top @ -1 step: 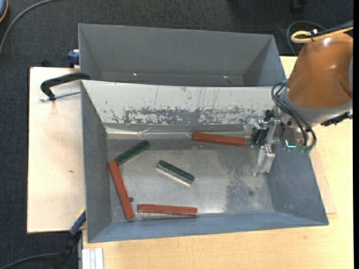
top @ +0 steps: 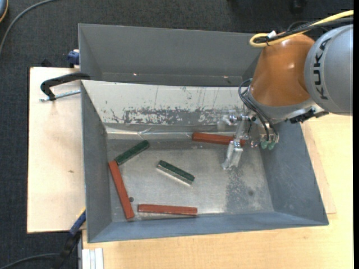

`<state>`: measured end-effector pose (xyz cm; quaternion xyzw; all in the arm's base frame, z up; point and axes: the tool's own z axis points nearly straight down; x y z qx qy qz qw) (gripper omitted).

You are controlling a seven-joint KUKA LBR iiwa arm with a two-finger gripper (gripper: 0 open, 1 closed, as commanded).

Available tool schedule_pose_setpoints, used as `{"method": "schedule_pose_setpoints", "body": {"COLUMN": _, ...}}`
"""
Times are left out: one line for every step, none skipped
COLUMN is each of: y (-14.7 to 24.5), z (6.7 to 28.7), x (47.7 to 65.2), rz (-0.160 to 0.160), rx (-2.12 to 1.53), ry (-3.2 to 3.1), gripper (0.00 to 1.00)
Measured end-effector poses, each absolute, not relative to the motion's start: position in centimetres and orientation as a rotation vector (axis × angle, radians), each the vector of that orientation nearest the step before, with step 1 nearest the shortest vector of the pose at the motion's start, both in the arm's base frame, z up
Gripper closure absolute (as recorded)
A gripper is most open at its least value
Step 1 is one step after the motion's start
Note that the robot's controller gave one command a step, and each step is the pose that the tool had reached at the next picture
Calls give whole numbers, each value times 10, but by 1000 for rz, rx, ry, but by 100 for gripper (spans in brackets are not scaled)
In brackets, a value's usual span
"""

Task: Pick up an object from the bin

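Red and slim, the bar lying flat against the bin's back wall near its right corner seems the target, since the pincer hangs at its right end, open or closed I cannot tell; two green bars and two other red bars lie well apart, leftward.

The claw hides the right end of the rear red bar.
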<state>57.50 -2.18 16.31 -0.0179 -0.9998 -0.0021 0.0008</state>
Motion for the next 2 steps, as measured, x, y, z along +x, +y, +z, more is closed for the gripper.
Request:
{"method": "schedule_pose_setpoints", "body": {"y": 35, "z": 83, "x": 569, "rz": -4, "rx": 340, "ry": -3120, "gripper": 0}}
{"method": "schedule_pose_setpoints", "body": {"y": 92, "z": 70, "x": 537, "rz": -7, "rx": 395, "ry": -3113, "gripper": 0}}
